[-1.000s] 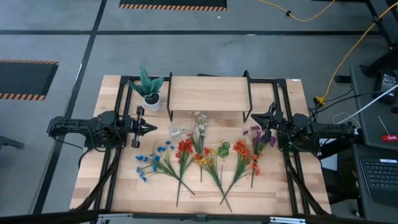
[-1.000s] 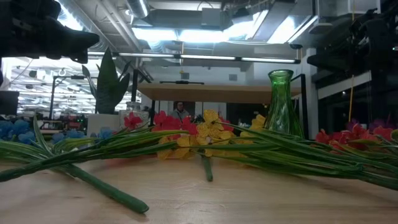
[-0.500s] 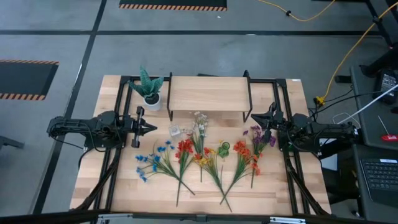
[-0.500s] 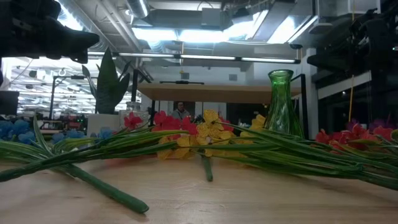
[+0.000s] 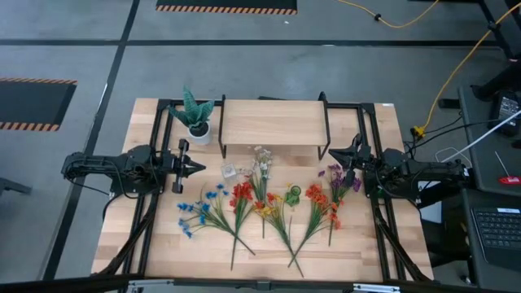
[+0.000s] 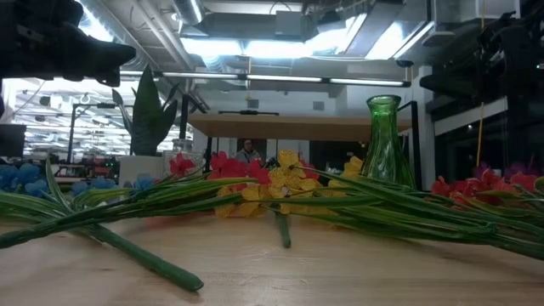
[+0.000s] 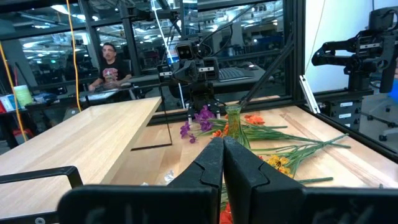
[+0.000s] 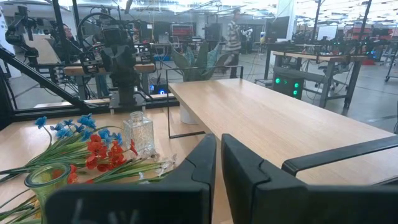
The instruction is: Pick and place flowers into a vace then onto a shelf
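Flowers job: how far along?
Nothing done yet. The flowers all lie flat on the table, none in the green vase, and the shelf top is bare. Nothing in hand: the left tool and right tool are shut and empty at the table's sides. Every step remains.

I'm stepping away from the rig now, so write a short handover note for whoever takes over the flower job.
Left gripper: shut, empty, parked at the table's left side.
Right gripper: shut, empty, parked at the right side.
Flowers: all lying loose on the table, in front of the shelf.
Green vase: upright among the stems, empty. A small clear glass bottle stands nearby.
Done: nothing yet.
Left: put stems into the vase, then set it on the bare shelf.
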{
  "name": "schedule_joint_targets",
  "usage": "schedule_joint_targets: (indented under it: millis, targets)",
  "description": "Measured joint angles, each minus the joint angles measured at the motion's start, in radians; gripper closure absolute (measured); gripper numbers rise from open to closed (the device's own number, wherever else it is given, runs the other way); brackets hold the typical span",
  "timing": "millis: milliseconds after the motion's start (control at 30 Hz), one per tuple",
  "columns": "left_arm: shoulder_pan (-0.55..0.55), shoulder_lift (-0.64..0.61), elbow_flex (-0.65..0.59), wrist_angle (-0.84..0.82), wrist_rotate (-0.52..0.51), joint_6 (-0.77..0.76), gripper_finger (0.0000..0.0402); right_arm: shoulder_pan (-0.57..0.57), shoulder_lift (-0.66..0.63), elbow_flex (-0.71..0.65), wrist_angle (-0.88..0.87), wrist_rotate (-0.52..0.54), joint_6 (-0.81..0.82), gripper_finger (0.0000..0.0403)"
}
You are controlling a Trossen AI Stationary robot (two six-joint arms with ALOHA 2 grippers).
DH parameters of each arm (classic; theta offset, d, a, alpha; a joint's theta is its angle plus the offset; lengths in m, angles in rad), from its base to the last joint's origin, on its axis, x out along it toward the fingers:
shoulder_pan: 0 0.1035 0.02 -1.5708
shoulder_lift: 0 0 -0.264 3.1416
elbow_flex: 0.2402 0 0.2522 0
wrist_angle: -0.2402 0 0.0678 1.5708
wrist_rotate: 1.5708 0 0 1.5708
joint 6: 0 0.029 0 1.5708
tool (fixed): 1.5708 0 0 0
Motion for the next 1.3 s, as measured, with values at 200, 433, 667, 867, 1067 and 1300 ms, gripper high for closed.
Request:
schedule_joint_targets:
  millis: [200,433,667,867,1067,1300]
  targets:
    - [0.0,0.0,0.0,0.0,0.0,0.0,0.0395,0.0,0.0,0.0,0.0,0.0,0.0,0.0373]
    - [0.0,0.0,0.0,0.0,0.0,0.0,0.0395,0.0,0.0,0.0,0.0,0.0,0.0,0.0373]
    - [0.0,0.0,0.0,0.0,0.0,0.0,0.0396,0.0,0.0,0.0,0.001,0.0,0.0,0.0373]
    - [0.0,0.0,0.0,0.0,0.0,0.0,0.0395,0.0,0.0,0.0,0.001,0.0,0.001,0.0373]
    - [0.0,0.0,0.0,0.004,0.0,-0.006,0.0395,0.0,0.0,0.0,0.001,0.0,0.002,0.0373]
    - [0.0,0.0,0.0,0.004,0.0,-0.09,0.0395,0.0,0.0,0.0,0.0,0.0,0.0,0.0373]
